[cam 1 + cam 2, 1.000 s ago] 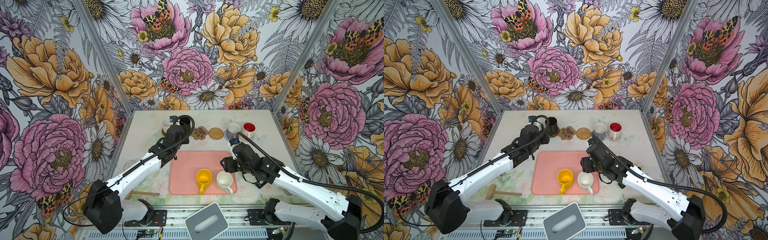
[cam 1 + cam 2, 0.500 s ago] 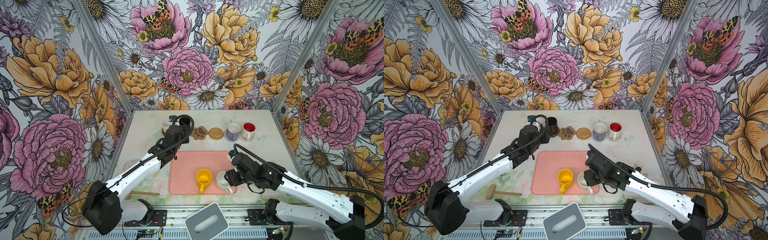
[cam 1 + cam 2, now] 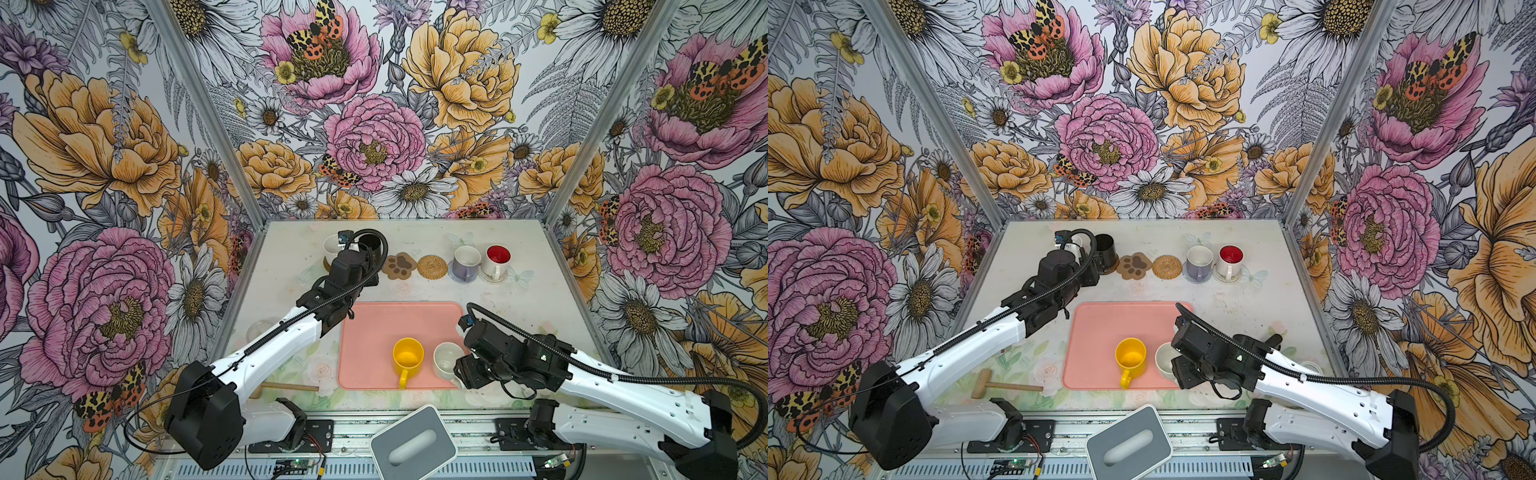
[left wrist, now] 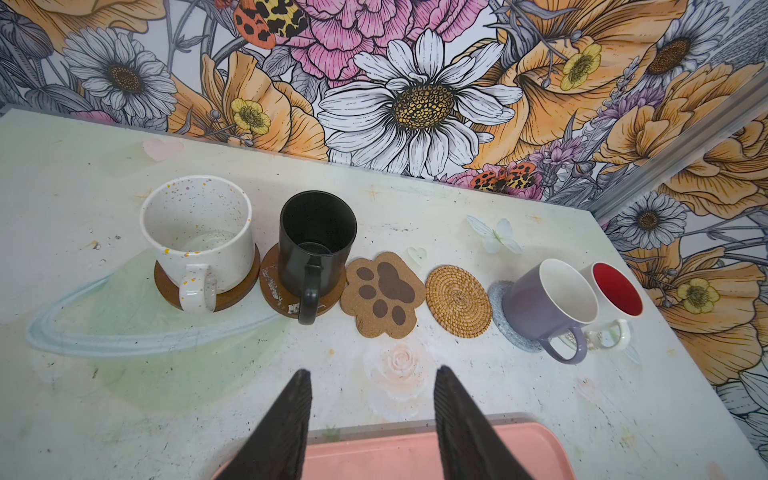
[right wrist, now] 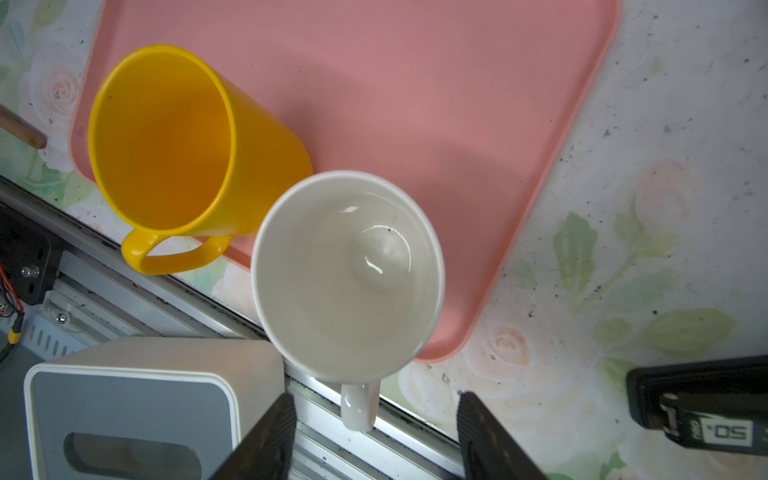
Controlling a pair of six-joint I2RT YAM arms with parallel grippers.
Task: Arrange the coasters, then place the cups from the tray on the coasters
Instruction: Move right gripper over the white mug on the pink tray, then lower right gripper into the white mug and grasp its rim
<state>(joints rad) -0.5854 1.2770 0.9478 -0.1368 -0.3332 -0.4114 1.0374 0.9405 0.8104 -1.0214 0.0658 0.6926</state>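
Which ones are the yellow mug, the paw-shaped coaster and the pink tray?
yellow handled mug [image 3: 407,356], in a top view, inside its opening.
brown paw-print cork coaster [image 4: 395,282], left wrist view, its large dark pad.
salmon-pink rectangular tray [image 3: 399,320], in a top view, bare floor.

Yellow cup [image 3: 408,356], cream cup [image 3: 447,360] upright on tray [image 3: 399,320]; paw coaster [image 3: 399,264] beside rattan coaster [image 3: 432,267].
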